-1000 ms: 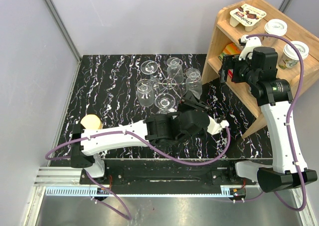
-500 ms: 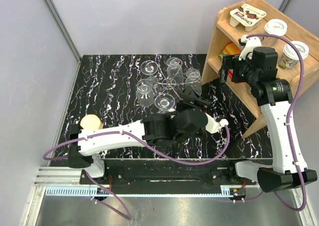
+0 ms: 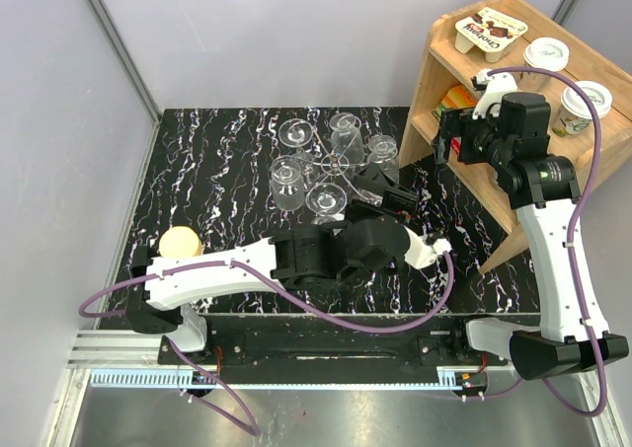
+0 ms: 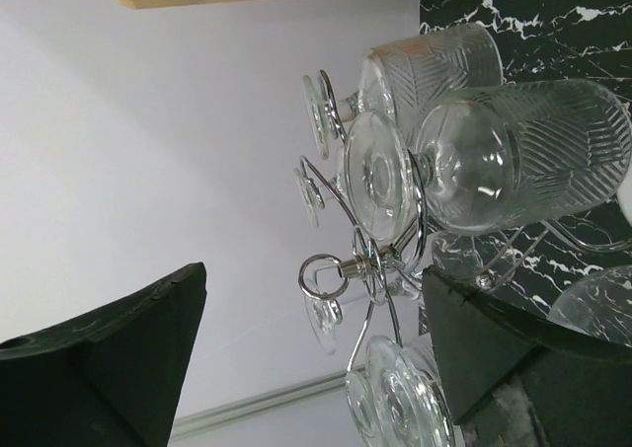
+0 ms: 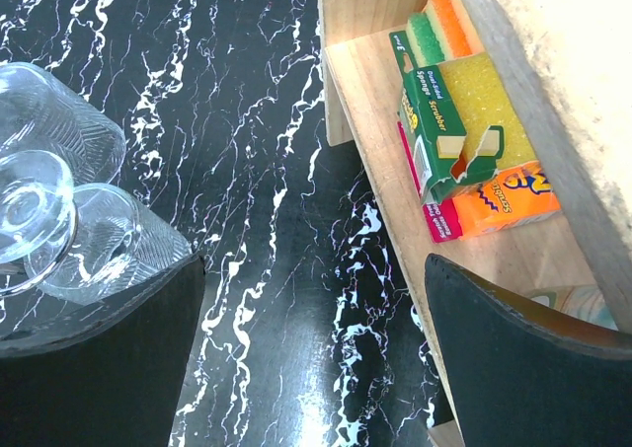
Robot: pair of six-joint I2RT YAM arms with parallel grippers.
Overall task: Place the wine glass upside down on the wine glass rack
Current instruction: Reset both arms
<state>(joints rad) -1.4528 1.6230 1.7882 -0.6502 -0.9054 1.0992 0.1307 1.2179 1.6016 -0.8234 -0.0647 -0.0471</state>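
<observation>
Six wine glasses (image 3: 284, 183) — one rack (image 3: 334, 163) — two lidded cups (image 3: 546, 52)

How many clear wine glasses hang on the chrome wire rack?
6 clear wine glasses on the shiny chrome wire rack: one far left, one far middle, one right, one near left, one nearest, one near right. The black left claw mostly hides the last one.

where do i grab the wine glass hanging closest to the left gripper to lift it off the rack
Take the wine glass by its ribbed bowl, coming from the side where the left gripper is. Its foot is hooked in the wine glass rack, the stem is short, and other glasses crowd the far side.
</observation>
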